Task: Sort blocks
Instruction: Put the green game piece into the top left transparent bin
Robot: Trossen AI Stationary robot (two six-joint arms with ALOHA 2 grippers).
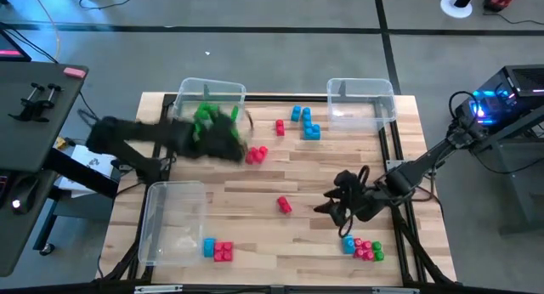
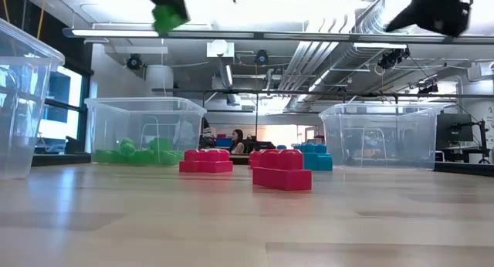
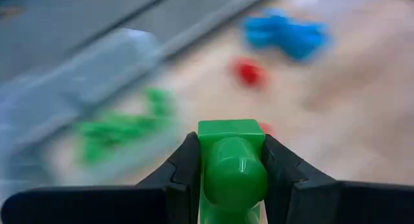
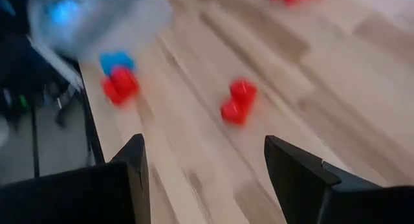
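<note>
My left gripper (image 3: 231,175) is shut on a green block (image 3: 231,159) and shows high above the table in the low view (image 2: 166,8). In the high view it is blurred, beside the far-left clear bin (image 1: 208,92), which holds several green blocks (image 1: 206,115). My right gripper (image 4: 207,179) stands open with nothing between its fingers, above the table's right part (image 1: 338,202). Loose on the wood lie a blue cluster (image 1: 306,124), red blocks (image 1: 257,155) (image 1: 284,205) and mixed clusters near the front edge (image 1: 219,250) (image 1: 365,248). My left gripper pinches the green block between its two fingers, one finger on each of two opposite sides (image 3: 206,153). The fingers come from the table's left, slanting down. The block is lifted well clear of the table (image 2: 168,20).
An empty clear bin (image 1: 361,103) stands at the far right and another (image 1: 174,222) at the near left. A small red block (image 1: 279,126) lies near the blue cluster. A person sits in the room far behind the table (image 2: 235,140).
</note>
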